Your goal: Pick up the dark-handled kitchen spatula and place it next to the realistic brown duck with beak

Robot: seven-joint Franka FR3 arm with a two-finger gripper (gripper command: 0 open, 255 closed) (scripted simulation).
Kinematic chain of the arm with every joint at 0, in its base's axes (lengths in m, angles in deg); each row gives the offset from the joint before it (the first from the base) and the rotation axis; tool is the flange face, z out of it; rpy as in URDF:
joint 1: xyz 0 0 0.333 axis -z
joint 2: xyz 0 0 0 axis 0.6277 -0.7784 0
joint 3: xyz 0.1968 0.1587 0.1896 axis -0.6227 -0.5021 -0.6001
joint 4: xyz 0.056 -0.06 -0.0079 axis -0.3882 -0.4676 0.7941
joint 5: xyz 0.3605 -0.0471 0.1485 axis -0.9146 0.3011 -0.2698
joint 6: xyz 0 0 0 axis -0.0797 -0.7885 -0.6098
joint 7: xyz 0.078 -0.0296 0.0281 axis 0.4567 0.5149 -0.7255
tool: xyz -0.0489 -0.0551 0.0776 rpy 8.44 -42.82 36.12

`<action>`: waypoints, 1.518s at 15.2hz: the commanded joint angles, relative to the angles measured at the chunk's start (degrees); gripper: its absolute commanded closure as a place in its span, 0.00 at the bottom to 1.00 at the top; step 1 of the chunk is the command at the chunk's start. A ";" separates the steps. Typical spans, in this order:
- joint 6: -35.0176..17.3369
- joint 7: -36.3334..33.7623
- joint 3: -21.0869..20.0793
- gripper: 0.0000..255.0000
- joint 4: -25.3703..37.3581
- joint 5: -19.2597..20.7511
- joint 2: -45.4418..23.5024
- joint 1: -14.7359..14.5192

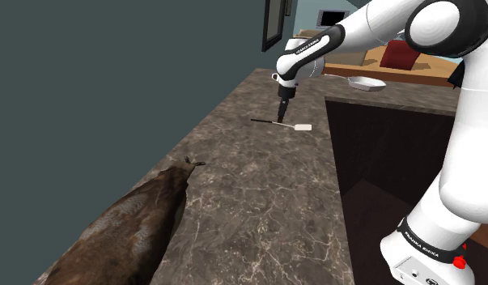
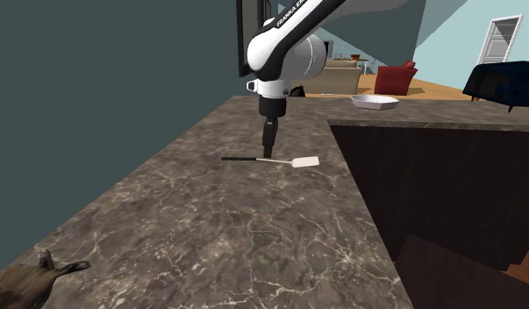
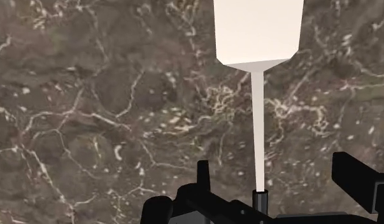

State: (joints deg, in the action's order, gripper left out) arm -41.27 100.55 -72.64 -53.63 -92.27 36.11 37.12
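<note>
The spatula [image 1: 301,127] lies flat on the brown marble counter [image 1: 258,194], its pale blade toward the counter's inner edge and its thin dark handle toward the wall. My gripper [image 1: 282,114] hangs upright just over the spatula's middle. In the second exterior view the gripper [image 2: 268,151] nearly touches the spatula [image 2: 304,162] where handle meets shank. From the wrist, the open gripper [image 3: 276,167] straddles the white shank of the spatula [image 3: 258,32], fingers apart and not touching it. The brown duck [image 1: 129,235] lies at the counter's near end, seen again as the duck [image 2: 25,283].
A dark sunken recess [image 1: 396,170] borders the counter on the shoulder view's right. A white dish [image 1: 367,82] rests on the far counter beyond it. A grey-green wall [image 1: 112,81] runs along the counter's other side. Bare marble stretches between spatula and duck.
</note>
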 commanded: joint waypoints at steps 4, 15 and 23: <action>-2.17 0.23 -0.23 0.00 -0.57 -0.47 -1.58 0.02; -2.16 0.23 -0.23 1.00 -0.56 -0.47 -1.58 0.02; -0.22 -0.09 -0.09 1.00 0.26 -0.08 -0.43 -0.07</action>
State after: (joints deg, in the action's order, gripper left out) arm -42.04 100.63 -72.76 -53.39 -92.51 35.14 37.15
